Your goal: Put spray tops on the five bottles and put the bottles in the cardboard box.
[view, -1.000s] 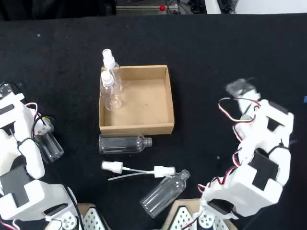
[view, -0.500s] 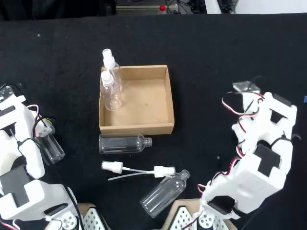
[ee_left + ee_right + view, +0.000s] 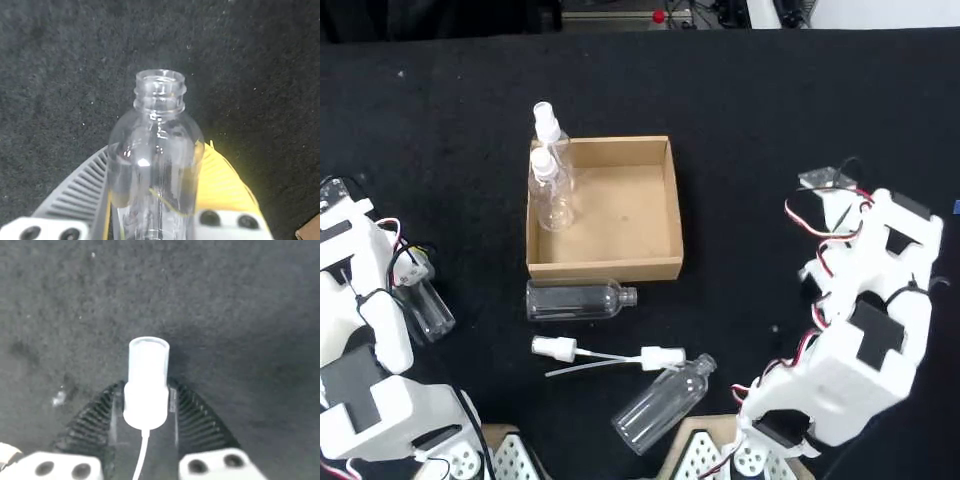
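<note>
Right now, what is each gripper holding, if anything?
Left gripper: shut on an uncapped clear bottle.
Right gripper: shut on a white spray top.

My left gripper (image 3: 155, 155), nine o'clock, clamps a bottle (image 3: 159, 95); my right gripper (image 3: 146, 392), three o'clock, pinches a spray top (image 3: 148, 365).

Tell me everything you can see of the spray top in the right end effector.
The spray top is white and plastic-looking: a cylindrical head on a wider collar, with a thin dip tube trailing back. The right end effector clamps its collar between ribbed dark fingers, over the black tabletop.
</note>
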Controlling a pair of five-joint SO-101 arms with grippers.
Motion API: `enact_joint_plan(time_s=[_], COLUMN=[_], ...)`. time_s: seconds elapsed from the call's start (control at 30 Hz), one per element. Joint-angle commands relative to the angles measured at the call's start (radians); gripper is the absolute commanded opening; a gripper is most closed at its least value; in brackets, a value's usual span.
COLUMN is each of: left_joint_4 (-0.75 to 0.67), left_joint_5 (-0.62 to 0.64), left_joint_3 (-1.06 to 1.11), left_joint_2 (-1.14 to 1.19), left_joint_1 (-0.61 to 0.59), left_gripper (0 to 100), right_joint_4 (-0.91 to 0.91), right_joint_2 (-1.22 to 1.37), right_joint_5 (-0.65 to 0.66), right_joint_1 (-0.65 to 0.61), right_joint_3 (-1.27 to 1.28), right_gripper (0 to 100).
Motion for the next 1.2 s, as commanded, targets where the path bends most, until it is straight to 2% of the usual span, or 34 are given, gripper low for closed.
enact_joint_plan(time_s=[0.0,0.13,0.33,0.63,0.8,0.97,1.17], left_joint_4=[-0.012,-0.049,-0.138,-0.137,-0.137,-0.137,-0.129], left_joint_5=[0.006,0.0,0.0,0.005,0.0,0.0,0.0], left_joint_3=[0.03,0.139,0.302,0.415,0.499,0.622,0.789], left_joint_2=[-0.127,-0.304,-0.56,-0.821,-1.014,-1.269,-1.614], left_joint_1=[0.019,0.084,0.119,0.148,0.236,0.314,0.328], left_gripper=[7,7,7,7,7,7,7], right_joint_4=[0.015,0.04,0.121,0.166,0.12,0.044,0.002], right_joint_2=[-0.171,-0.329,-0.615,-1.052,-1.099,-1.106,-1.106], right_joint_5=[-0.1,-0.275,-0.474,-0.743,-0.853,-0.957,-1.039], right_joint_1=[0.0,-0.009,-0.109,-0.423,-0.632,-0.72,-0.801], right_joint_3=[-0.021,-0.021,-0.025,-0.028,-0.084,-0.151,-0.186], right_gripper=[1.1,1.1,1.1,1.2,1.3,1.3,1.5])
